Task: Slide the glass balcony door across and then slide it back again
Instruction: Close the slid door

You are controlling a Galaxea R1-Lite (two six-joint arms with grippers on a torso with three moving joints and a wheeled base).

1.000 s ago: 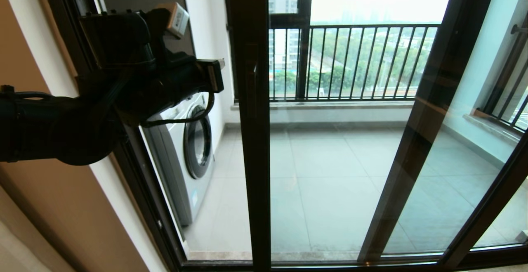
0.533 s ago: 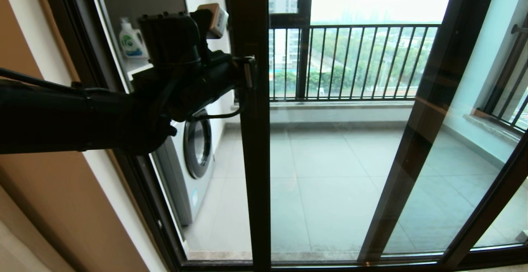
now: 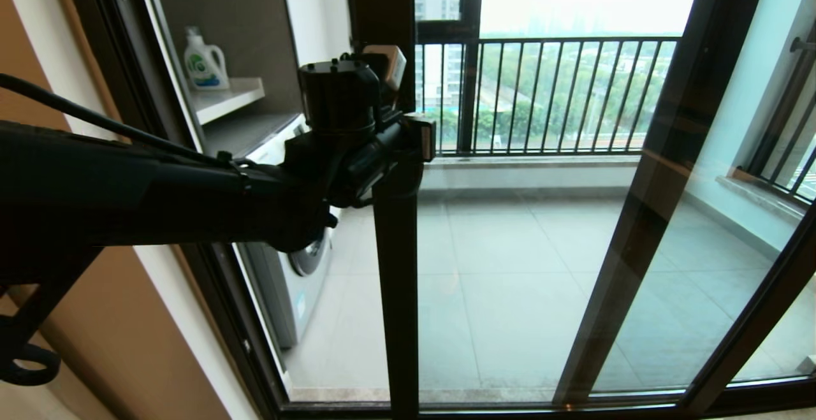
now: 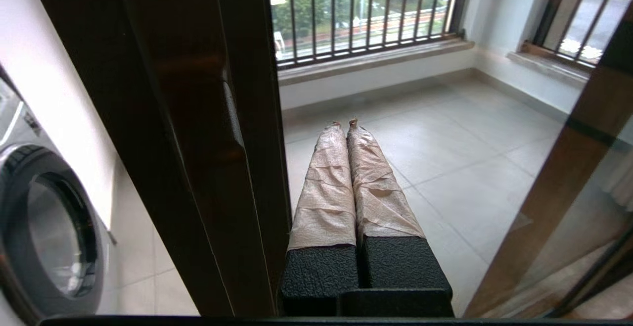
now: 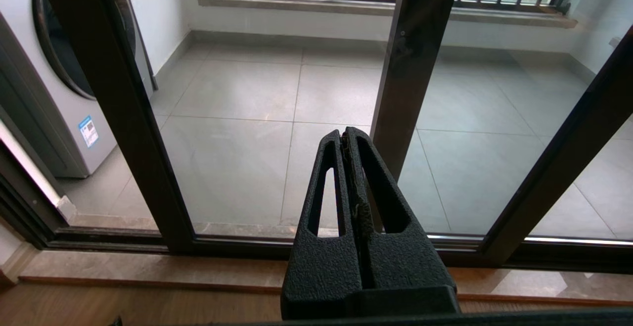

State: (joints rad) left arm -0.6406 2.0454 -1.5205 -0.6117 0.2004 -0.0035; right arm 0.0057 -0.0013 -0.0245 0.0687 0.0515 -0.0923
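The left gripper (image 4: 344,124) is up at handle height against the glass balcony door (image 3: 396,267), its two taped fingers (image 4: 326,187) pressed tight together with nothing between them. In the left wrist view they lie flat alongside the door's dark upright, on the glass side of it, with the slim vertical handle (image 4: 232,118) just beside them on the frame's face. No grip here; this is a push-contact posture, fingers as a paddle against the edge of the stile.

The door's upright stands left of centre in the scene, with an open gap on its left showing the washing machine (image 3: 306,267) and a shelf carrying a detergent bottle (image 3: 205,62). To the right, the second framed panel (image 3: 669,171) leans across the view, well apart.

My read: one of the slides is in hand, with the arm set against the stile's right-hand side, ready to drive it left. The next move calls for a steady sideways shove along the track, keeping contact at that height without slipping off onto the glass.

The right gripper (image 5: 347,135) hangs low and near, closed on nothing, idle over the sill.
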